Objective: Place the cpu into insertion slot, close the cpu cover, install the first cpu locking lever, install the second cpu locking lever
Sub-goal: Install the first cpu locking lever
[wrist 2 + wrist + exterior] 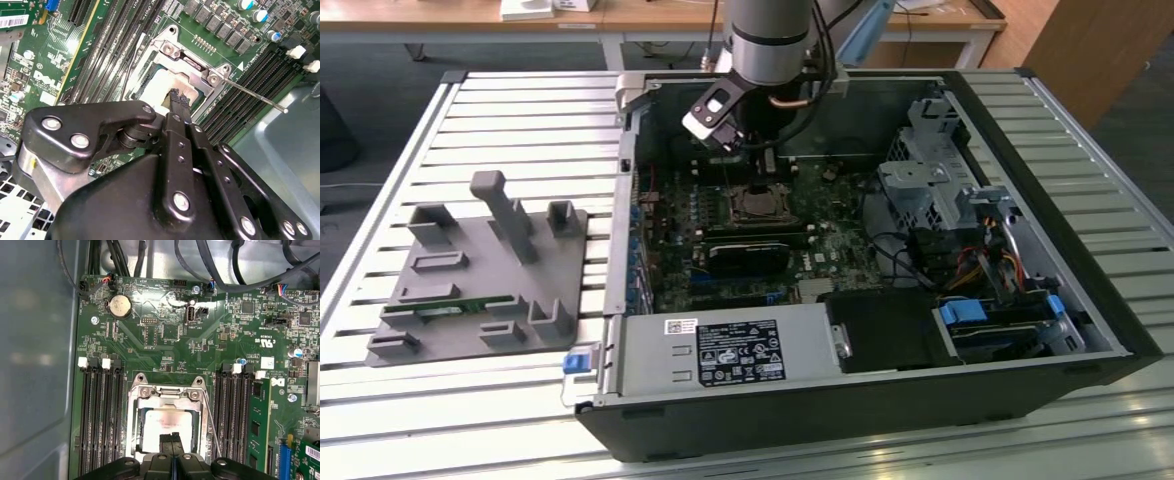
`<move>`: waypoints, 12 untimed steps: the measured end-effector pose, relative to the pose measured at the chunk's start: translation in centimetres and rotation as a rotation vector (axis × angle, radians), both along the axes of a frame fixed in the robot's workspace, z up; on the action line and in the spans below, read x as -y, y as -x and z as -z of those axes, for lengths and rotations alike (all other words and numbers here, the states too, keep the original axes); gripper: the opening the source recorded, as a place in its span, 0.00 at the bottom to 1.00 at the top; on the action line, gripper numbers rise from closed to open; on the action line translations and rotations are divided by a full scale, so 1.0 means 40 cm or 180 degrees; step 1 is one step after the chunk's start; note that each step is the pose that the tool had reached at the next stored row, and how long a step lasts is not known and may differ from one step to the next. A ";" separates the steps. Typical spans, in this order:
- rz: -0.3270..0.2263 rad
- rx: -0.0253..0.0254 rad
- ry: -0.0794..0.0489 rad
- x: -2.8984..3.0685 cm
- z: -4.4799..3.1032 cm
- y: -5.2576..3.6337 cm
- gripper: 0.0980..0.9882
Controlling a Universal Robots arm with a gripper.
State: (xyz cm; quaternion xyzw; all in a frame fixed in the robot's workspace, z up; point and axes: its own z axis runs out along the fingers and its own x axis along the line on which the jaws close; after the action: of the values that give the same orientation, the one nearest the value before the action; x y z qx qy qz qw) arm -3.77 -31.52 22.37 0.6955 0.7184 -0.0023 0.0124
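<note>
First wrist view: gripper (172, 436), pinched closed and empty, just above the cpu (161, 421); best lowered squarely, clear of the cover (165, 396).

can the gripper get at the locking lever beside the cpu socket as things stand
Probably yes. The gripper hangs just over the cpu, and the locking lever stands out bare beside it, with nothing between them that looks able to block the way.

Slatted counter (520, 110), dark floor (374, 70)
We see light glancing off the pale slatted counter; behind it a wooden counter (667, 18) on white legs stands on dark grey floor, with a tall wooden panel (1087, 45) at the exterior view's right.
</note>
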 end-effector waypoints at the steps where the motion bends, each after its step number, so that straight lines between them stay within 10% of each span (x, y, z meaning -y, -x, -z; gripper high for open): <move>1: 0.0000 0.0000 0.0000 0.000 -0.002 0.000 0.01; 12: 0.0000 0.0000 0.0000 0.000 -0.022 0.000 0.01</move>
State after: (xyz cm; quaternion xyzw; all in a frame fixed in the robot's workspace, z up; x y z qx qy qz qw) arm -3.77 -31.52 23.24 0.6955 0.7184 -0.0023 0.0124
